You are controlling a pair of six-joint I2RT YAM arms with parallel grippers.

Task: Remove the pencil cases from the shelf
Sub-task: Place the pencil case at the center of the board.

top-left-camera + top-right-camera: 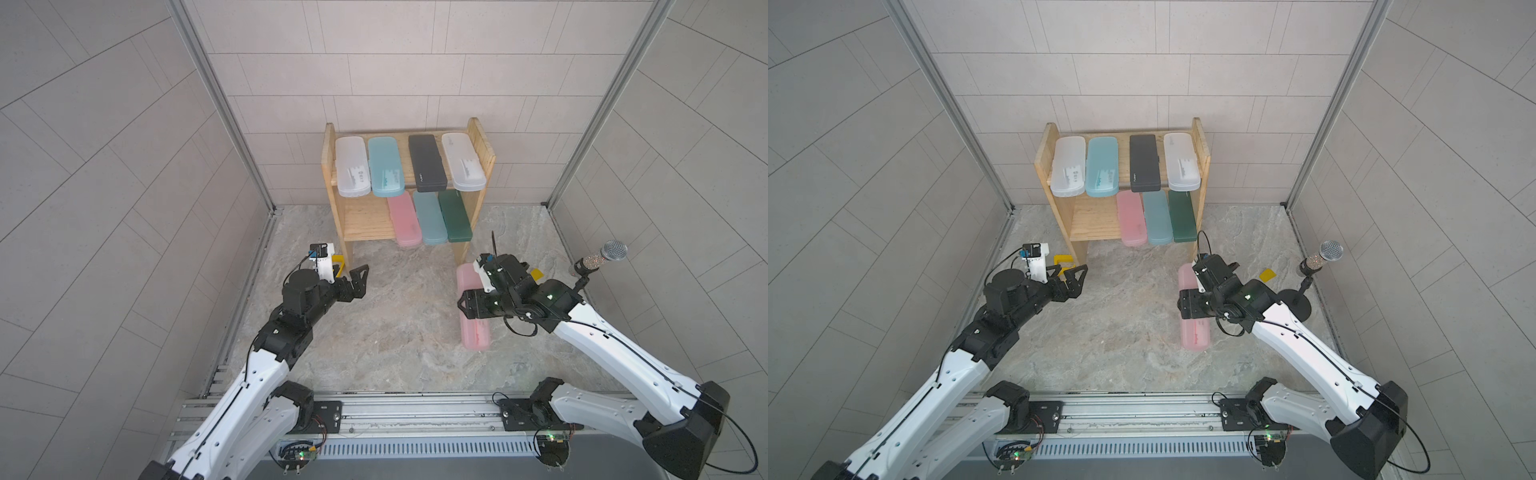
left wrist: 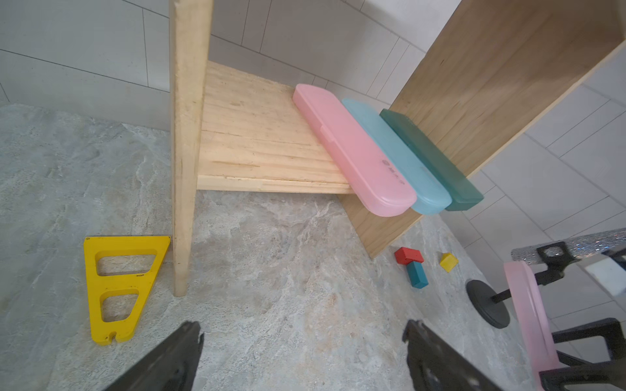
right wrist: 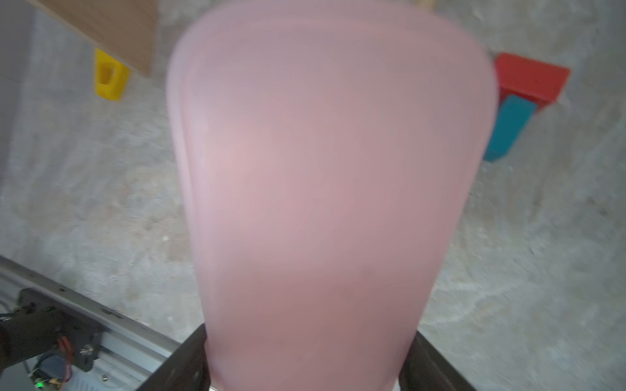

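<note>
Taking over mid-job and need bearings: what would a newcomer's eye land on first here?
The shelf at the back wall stands out, with seven bright cases overhanging its two tiers. Next comes the right pincer, shut on an eighth, pink case before the shelf's right leg. The left pincer gapes empty near the left leg.

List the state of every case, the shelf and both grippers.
Shelf, upright, holding seven cases.
Left gripper, open, empty.
Right gripper, shut on loose pink case.
Loose pink case, off the shelf.
Left white case, top tier.
Upper teal case, top tier.
Black case, top tier.
Right white case, top tier.
Shelved pink case, bottom tier, overhanging.
Lower teal case, bottom tier, overhanging.
Green case, bottom tier, overhanging.
</note>
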